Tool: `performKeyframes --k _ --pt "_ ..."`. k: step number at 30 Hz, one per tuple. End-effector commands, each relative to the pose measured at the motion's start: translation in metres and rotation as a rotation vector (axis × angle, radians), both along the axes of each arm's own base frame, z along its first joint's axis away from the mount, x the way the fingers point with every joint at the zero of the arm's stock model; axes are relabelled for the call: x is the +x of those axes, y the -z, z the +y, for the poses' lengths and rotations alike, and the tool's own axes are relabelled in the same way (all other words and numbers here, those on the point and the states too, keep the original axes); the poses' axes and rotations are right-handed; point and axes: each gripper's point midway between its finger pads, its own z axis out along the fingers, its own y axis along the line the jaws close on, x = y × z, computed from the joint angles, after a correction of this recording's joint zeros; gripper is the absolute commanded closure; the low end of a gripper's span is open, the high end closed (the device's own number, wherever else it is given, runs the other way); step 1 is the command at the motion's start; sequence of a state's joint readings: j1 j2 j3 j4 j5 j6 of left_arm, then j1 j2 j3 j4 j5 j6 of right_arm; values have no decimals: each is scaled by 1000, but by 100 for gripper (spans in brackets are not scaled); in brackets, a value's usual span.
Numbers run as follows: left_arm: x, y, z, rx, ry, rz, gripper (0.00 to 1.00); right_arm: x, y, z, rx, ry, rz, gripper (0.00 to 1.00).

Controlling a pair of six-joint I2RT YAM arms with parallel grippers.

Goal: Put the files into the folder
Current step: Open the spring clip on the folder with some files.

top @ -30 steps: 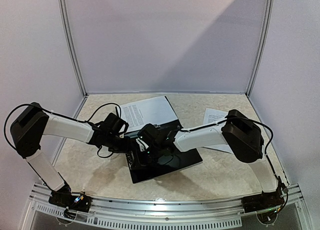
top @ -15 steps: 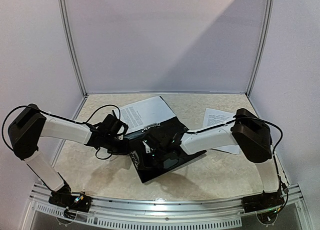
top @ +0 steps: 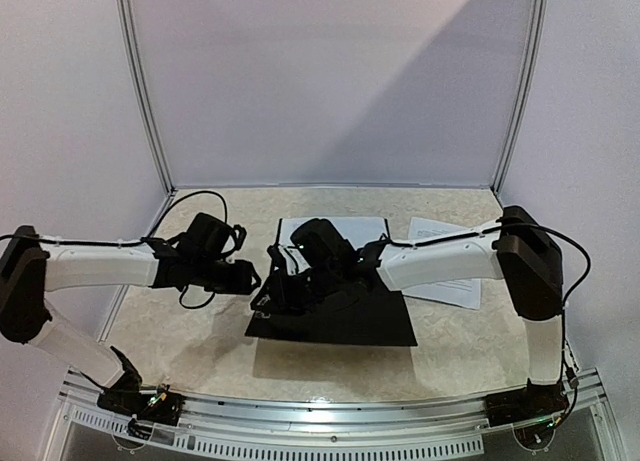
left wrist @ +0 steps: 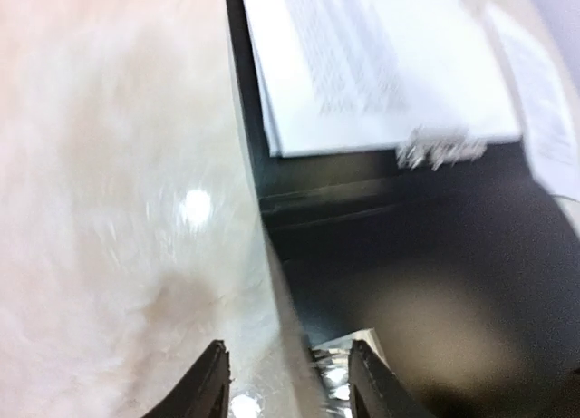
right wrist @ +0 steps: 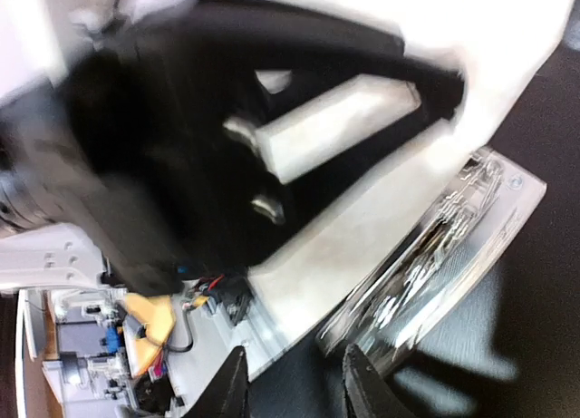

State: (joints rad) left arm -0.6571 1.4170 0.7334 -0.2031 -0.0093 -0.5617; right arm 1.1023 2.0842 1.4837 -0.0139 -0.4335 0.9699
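Mid-table with its front cover raised, the black folder has the files stacked at its rear end, toward the far edge of the table. One loose sheet sits near the right edge. Left gripper is parted and empty, straddling the folder's left edge. Right gripper is parted too, holding nothing, close to the metal clip; that view is blurred
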Motion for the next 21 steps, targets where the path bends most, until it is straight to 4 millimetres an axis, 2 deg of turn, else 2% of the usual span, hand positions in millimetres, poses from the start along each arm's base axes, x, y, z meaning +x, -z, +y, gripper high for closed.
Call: performKeyframes --k 1,5,8,11,14,17,18,19,21 --pt "11 -64 -1 -40 3 -175 52 -6 -46 -17 98 -48 -35 63" --pt "5 -77 -2 -42 35 -201 51 -2 -44 -42 87 -37 -52 61" --pt "-6 -74 -3 -32 65 -177 50 -3 -44 -57 49 -31 -91 60" --pt "-21 -56 5 8 46 -103 50 -4 -24 -80 -77 -32 -141 60" --pt "-41 -26 15 39 8 -2 49 0 4 -114 -231 13 -204 60" --pt "-60 -3 12 5 21 70 44 3 31 -155 -377 104 -219 57" --pt "-65 2 9 -12 34 87 41 6 32 -170 -404 145 -230 53" --pt "-69 7 6 -22 51 111 37 8 41 -188 -448 188 -229 44" --pt "-74 15 3 -8 74 140 32 12 42 -219 -472 284 -214 24"
